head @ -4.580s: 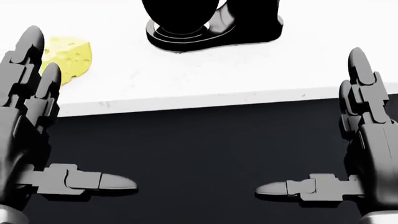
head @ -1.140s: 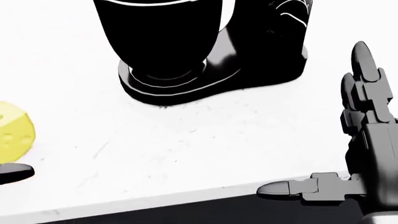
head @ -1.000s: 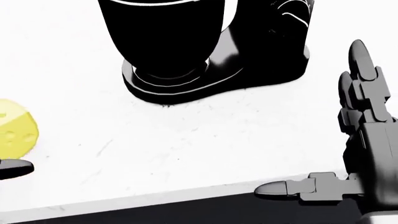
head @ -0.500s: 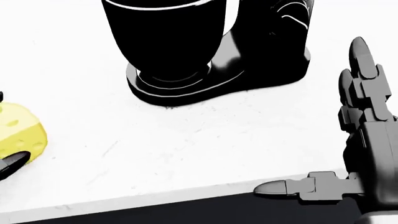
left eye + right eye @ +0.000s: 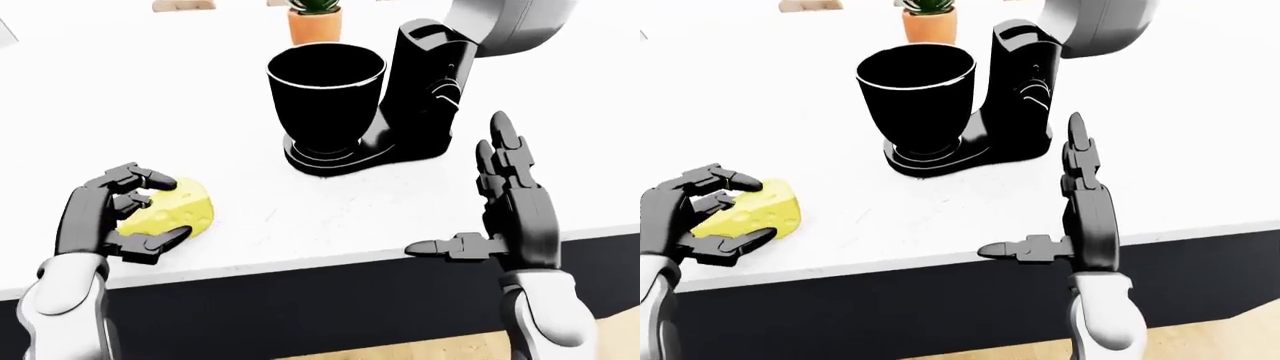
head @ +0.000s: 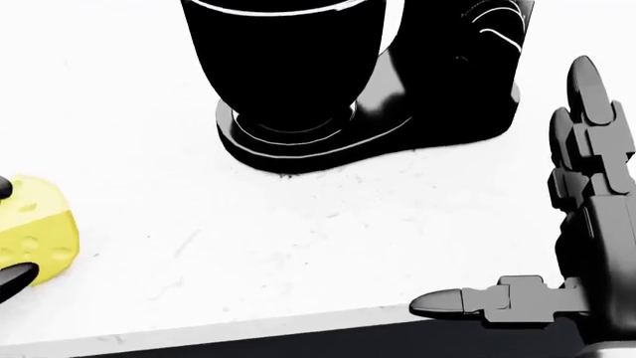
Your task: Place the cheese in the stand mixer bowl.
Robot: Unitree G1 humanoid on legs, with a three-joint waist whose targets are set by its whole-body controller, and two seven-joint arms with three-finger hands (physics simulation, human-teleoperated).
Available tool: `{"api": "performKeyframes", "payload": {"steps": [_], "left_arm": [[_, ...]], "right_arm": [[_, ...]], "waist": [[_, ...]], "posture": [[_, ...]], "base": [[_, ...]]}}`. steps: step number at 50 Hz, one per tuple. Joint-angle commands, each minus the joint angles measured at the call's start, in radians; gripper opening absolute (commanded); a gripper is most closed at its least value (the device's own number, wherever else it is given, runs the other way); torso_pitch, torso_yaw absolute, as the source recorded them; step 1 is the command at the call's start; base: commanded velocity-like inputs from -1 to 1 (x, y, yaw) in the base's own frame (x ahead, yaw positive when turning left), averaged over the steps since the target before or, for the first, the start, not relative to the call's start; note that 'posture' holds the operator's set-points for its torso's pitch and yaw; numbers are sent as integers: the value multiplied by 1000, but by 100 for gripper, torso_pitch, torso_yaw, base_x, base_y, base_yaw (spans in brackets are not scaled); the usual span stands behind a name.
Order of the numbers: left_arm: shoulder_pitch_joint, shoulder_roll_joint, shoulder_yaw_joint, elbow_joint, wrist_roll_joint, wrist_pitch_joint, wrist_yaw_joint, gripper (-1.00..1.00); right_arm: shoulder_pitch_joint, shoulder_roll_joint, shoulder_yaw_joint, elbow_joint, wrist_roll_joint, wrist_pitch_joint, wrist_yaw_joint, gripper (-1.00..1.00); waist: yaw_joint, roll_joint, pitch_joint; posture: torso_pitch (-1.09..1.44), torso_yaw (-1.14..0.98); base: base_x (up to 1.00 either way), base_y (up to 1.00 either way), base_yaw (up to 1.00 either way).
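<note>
Two hands showed over the white desk (image 5: 250, 217). Our left hand (image 5: 112, 214) was curled around the wedge of yellow cheese (image 5: 172, 213) at the near left of the desk, with its upper fingers (image 5: 145, 177) bent over the top of the wedge and its thumb (image 5: 160, 241) pressed in under the near side, so the hand was gripping the cheese. From the pictures we could not tell whether the wedge sat on the desk surface or was just off it. Our right hand (image 5: 512, 217) was spread wide open near the desk's near edge at the right, its fingers pointing away from us and its thumb (image 5: 450, 246) sticking out to the left, holding nothing.

Farther off, toward the middle of the desk, stood the black stand mixer (image 5: 425, 90), with its black mixer bowl (image 5: 326, 94) seated on the base at its left. The bowl stood upright and open at the top, and we saw only dark interior. The mixer's grey head (image 5: 1095, 26) was tilted up and away at the top right of the right-eye view. The cheese lay well apart from the bowl, to its near left. A small potted plant (image 5: 316, 19) in a terracotta pot stood at the far edge, beyond the bowl. Below the desk's near edge ran a dark cabinet front (image 5: 330, 307).
</note>
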Motion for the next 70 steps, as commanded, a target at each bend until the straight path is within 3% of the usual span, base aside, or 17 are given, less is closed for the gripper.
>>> {"api": "performKeyframes", "payload": {"steps": [1, 12, 26, 43, 57, 63, 70], "left_arm": [[-22, 11, -18, -29, -25, 22, -29, -100], [-192, 142, -7, -55, -61, 150, -33, -100], [-255, 213, 1, -56, -95, 197, -28, -100], [-436, 334, -34, -6, -125, 282, -24, -100], [-595, 397, -76, 99, -154, 294, 17, -100], [-687, 394, -129, 139, -158, 307, 47, -100], [-765, 386, -153, 214, -149, 275, 70, -100]], "right_arm": [[-16, -3, -2, -36, -1, -28, -4, 100], [-14, -4, -6, -36, 4, -32, -3, 100], [-11, -3, -9, -38, 5, -37, -5, 100], [-11, -3, -10, -45, 5, -33, -4, 100], [-11, -3, -8, -47, 4, -32, -5, 100], [-10, -2, -9, -50, 5, -31, -4, 100], [-13, -3, -7, -51, 2, -30, -4, 100]], "waist": [[-7, 0, -10], [-8, -10, -1], [-11, -7, 3], [-13, -8, 10], [-13, -10, 13], [-11, -12, 13], [-11, -15, 14]], "posture": [[0, 0], [0, 0], [0, 0], [0, 0], [0, 0], [0, 0], [0, 0]], "base": [[0, 0, 0], [0, 0, 0], [0, 0, 0], [0, 0, 0], [0, 0, 0], [0, 0, 0], [0, 0, 0]]}}
